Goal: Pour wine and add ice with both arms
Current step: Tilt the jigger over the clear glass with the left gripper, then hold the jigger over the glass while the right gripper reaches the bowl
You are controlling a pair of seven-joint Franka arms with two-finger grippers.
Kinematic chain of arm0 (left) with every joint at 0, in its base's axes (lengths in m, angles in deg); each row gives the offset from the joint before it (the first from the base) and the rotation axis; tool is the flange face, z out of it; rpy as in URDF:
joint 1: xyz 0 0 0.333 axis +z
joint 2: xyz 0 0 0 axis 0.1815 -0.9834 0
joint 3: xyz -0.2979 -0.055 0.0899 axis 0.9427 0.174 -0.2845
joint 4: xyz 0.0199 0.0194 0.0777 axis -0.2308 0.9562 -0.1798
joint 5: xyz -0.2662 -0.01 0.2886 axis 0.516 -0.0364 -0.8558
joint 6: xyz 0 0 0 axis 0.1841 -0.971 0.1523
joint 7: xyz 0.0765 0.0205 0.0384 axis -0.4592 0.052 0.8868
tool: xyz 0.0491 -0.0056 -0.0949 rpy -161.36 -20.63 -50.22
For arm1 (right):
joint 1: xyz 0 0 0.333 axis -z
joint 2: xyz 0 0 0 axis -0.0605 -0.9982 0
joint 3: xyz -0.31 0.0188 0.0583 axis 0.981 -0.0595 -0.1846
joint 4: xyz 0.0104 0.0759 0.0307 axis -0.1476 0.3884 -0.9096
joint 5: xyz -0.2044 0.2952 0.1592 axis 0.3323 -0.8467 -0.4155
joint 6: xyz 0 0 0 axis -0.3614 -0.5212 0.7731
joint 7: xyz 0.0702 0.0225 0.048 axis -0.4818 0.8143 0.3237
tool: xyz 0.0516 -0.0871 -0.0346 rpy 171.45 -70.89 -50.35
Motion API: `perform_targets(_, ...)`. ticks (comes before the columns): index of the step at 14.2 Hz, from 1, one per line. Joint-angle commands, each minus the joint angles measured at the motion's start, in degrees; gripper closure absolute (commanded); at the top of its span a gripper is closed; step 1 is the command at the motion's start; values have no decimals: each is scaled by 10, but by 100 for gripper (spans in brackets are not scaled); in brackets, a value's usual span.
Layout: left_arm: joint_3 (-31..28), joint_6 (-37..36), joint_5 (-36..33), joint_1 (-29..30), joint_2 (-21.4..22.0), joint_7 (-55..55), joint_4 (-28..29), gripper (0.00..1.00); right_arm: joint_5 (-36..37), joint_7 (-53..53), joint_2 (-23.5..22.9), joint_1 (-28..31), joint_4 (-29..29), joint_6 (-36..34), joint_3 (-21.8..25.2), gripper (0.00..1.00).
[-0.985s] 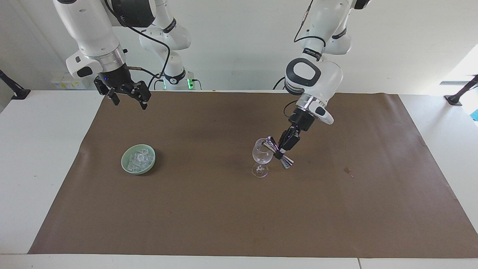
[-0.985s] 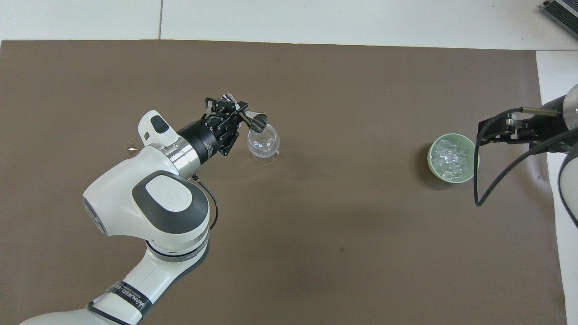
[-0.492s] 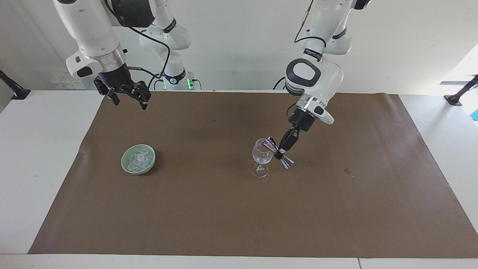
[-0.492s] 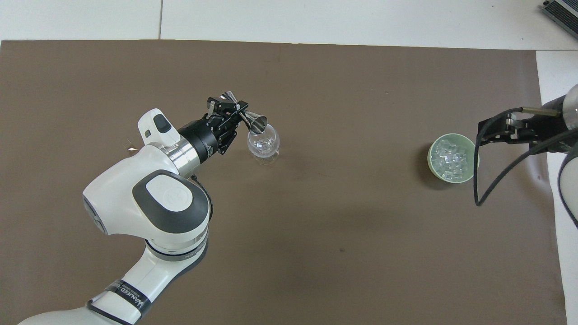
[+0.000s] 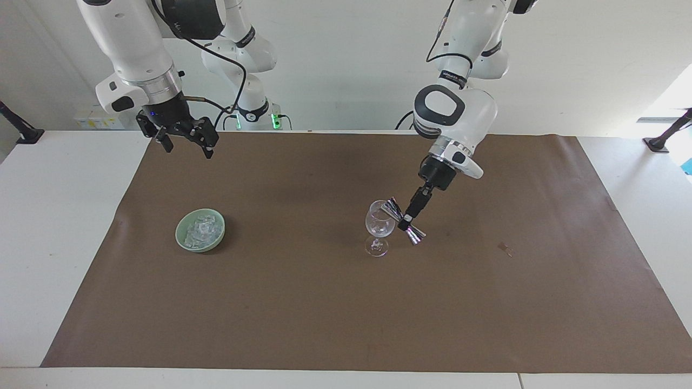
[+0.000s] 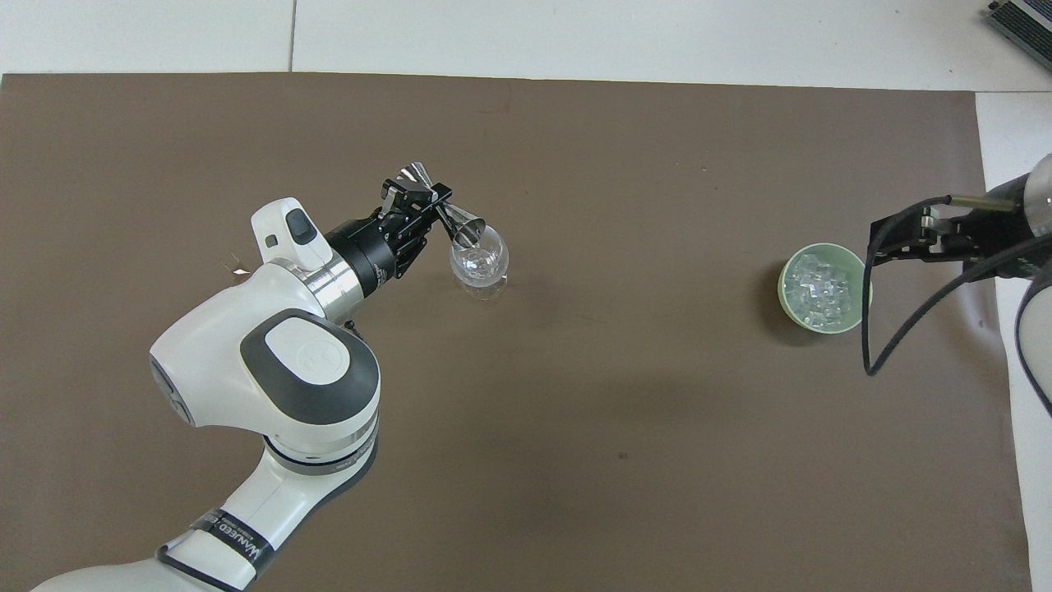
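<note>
A clear wine glass stands upright near the middle of the brown mat. My left gripper is shut on the waist of a silver double-cone jigger. The jigger is tipped, its wide mouth resting at the glass rim. Toward the right arm's end sits a pale green bowl filled with ice. My right gripper hangs open and empty in the air over the mat's edge, beside the bowl.
The brown mat covers most of the white table. A small pale scrap lies on it toward the left arm's end. A slim arm with a green-lit base stands at the robots' edge.
My left wrist has turned a little, tipping the jigger slightly more at the glass rim. The right arm has not moved.
</note>
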Motion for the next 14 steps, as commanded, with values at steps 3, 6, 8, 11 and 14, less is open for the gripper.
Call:
perform_targets(3, -3, -3, -8, 1, -6, -43, -12, 100, -10, 12, 10, 4, 12, 2, -1, 0)
perform_targets(6, -3, -2, -8, 1, -6, -66, -12, 100, -10, 12, 10, 4, 12, 2, 0, 0)
perform_targets(8, -3, 0, -9, 0, -6, -79, -13, 100, -10, 12, 10, 4, 12, 2, -1, 0)
perform_targets(11, -3, 4, -10, -2, -8, -87, -21, 100, -11, 12, 10, 4, 12, 2, -1, 0)
perform_targets(14, -3, 7, -11, -2, -17, -94, -39, 100, -11, 12, 10, 4, 12, 2, -1, 0)
